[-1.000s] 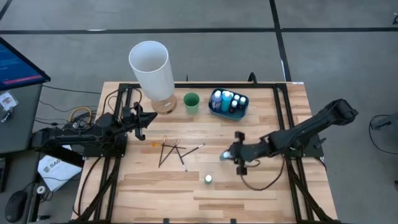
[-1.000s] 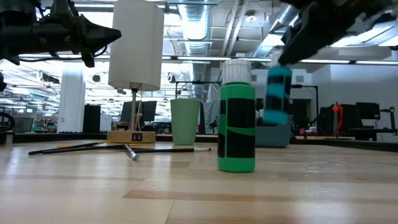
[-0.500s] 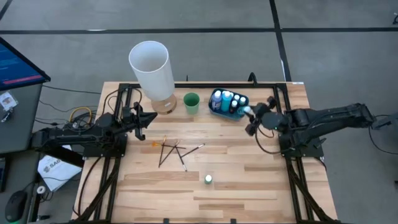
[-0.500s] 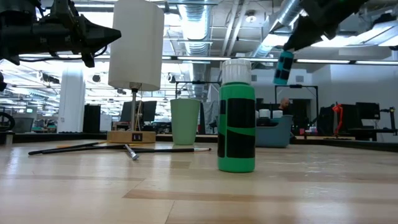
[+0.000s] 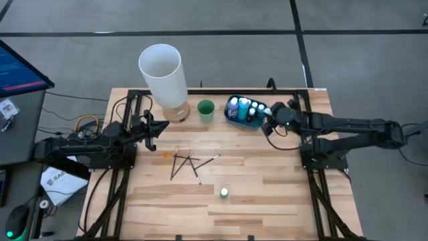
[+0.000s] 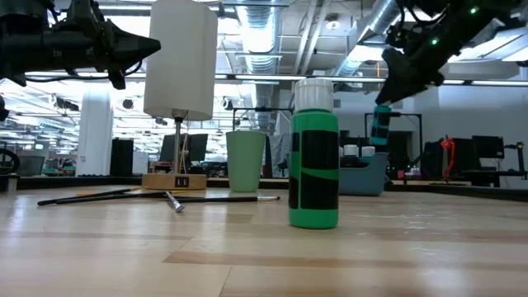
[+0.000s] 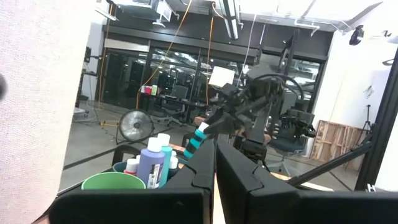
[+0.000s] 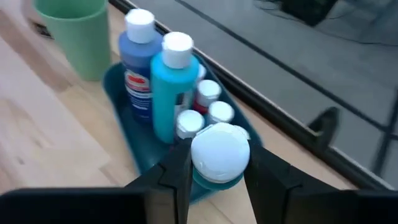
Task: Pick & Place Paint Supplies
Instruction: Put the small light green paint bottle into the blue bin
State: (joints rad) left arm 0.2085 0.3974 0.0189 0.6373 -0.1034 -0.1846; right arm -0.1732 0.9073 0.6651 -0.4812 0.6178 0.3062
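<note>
Nearest the table's front edge, a single green-bodied, white-capped paint bottle [image 5: 224,193] is seen standing upright on the pale wooden table [image 5: 267,201], apart from everything else. Behind it, toward the left arm, a loose crossed scatter of thin dark stick-like brushes [image 5: 187,163] lies flat on the wood; about five can be made out, though an exact count cannot be given. Farther back, the right gripper [image 5: 269,122] is held above the near right rim of the blue rounded tray [image 5: 231,115], its fingers pinching a teal-bodied, white-capped bottle [image 6: 379,125] that hangs tilted, its long axis well off vertical, cap toward the wrist. The tray lies directly beneath and just beyond this bottle, so the coming move is judged to be a short descent and release into the free space at that rim. Inside the tray about six white-capped bottles are counted in the right wrist view: one tall blue, one tall teal and several shorter ones. One small green cup [image 5: 206,110] stands just beside the tray, and one white cylindrical lamp [image 5: 162,73] stands farther left. The left gripper [image 5: 160,127], pressed together and empty, waits above the table's left side, nearer the brushes.
</note>
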